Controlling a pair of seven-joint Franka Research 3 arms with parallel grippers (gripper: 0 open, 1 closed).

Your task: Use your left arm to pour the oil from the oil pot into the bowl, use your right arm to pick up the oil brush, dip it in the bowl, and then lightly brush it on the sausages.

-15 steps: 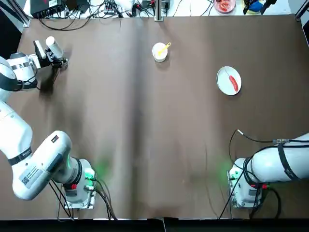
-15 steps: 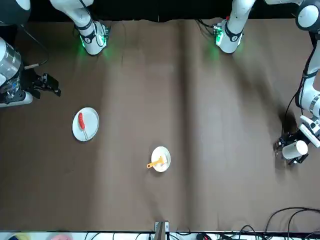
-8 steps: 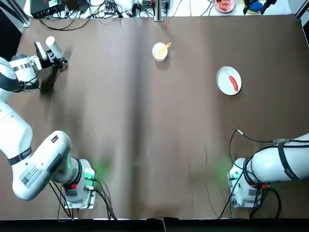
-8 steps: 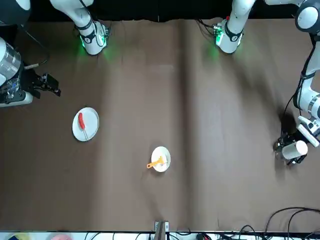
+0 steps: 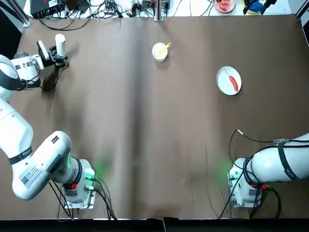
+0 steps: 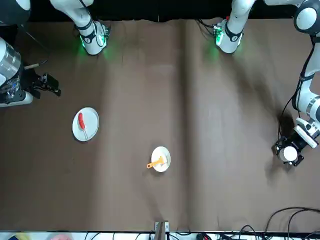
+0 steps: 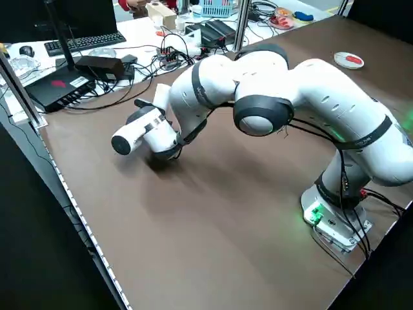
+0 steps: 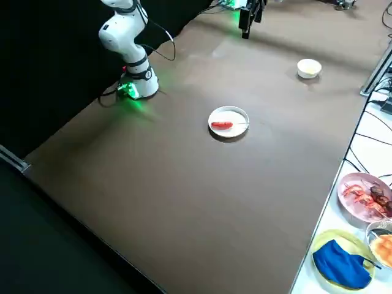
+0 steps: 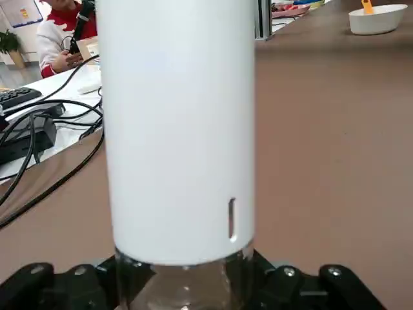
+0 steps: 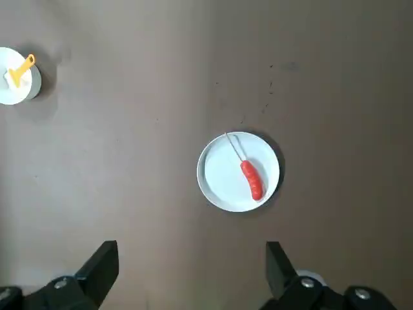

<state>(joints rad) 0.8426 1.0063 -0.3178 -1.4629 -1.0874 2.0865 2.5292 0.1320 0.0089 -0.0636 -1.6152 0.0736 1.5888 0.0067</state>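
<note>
The left claw is gripping the oil pot low (slippery, probably), clear of its cap; the parked right claw, above the bench, is standing open.

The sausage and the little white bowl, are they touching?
Apart. The right wrist view shows bare table between the bowl and the plate that the sausage lies on.

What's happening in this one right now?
The robot's left gripper holds the oil pot at the far left of the table, away from the bowl. The oil brush rests in the bowl. The right gripper hangs open, holding nothing, and the sausage lies on its plate.
</note>
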